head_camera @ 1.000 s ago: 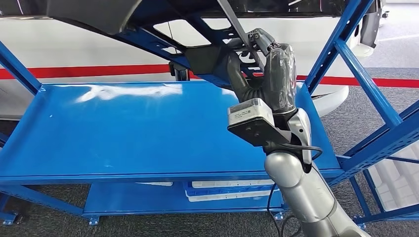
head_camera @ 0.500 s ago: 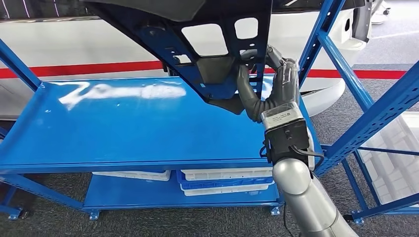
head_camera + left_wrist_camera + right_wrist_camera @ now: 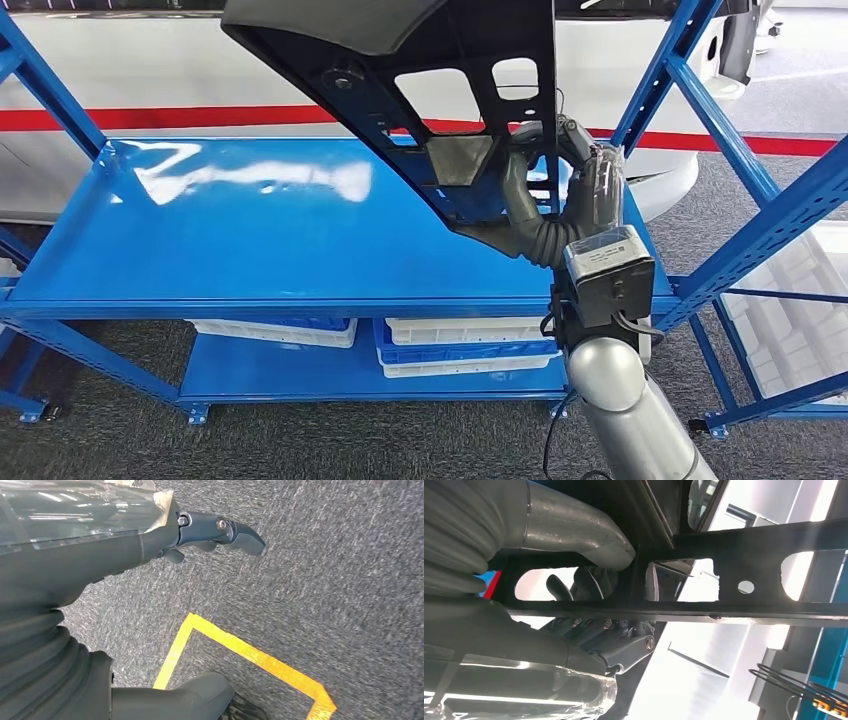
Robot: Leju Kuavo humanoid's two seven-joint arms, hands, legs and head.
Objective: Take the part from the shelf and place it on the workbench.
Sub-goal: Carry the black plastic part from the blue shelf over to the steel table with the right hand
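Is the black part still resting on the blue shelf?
Apart. The head view shows the right hand holding the black part raised, with bare blue shelf beneath it.

Silver arm (image 3: 625, 410); dark ribbed wrist cover; black cable.

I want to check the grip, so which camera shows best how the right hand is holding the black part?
The right wrist view: the right hand has its thumb on the near side of the black part and its fingers behind it, closed on its bar. The head view shows the hand from behind. The left wrist view looks at the floor.
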